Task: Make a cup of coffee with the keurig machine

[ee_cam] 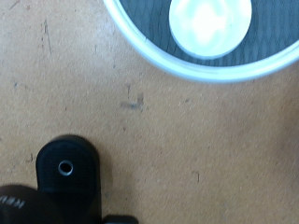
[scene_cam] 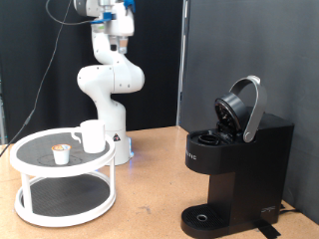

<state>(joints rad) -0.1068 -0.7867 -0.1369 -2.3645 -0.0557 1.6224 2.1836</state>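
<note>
glossy white ceramic cup (scene_cam: 92, 135), matt black plastic keurig machine (scene_cam: 234, 169), scuffed brown wooden table (ee_cam: 112, 103)

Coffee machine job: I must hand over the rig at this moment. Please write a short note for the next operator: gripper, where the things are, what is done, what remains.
Gripper: high above the table at the exterior view's top, nothing seen between its fingers; it is open.
Cup: on the top tier of the white stand, exterior view's left, beside the small coffee pod.
Coffee machine: exterior view's right, lid raised.
Done: lid is open.
Left: the pod and the cup are not yet at the machine.
</note>
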